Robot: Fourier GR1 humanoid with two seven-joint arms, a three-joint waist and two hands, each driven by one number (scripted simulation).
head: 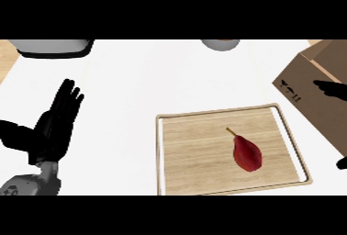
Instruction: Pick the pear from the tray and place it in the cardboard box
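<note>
At the counter's (169,78) near left corner, the left hand (54,124) rests open, its fingers (68,96) straight, lightly spread and pointing toward the far edge, touching nothing. Its grey forearm (30,183) comes in from the near edge below it.

To the right, by the near edge, lies the tray (161,156), a pale wooden board with a raised light rim. The pear (247,153) lies on the tray's right half, dark red and slender, with its thin stem (232,132) pointing toward the tray's far side. It is apart from the rim on every side, and no hand touches it.

Just beside the tray's right rim, at the counter's right edge, stands the box (315,96), brown cardboard, tilted in the view. Black shapes (333,89) show against its side and lower at the right edge; they seem to be parts of the right hand, but whether its fingers are spread or curled cannot be told.

Along the far edge sit a grey object (54,47) at the left and a smaller grey one (220,44) nearer the middle, both cut off.
</note>
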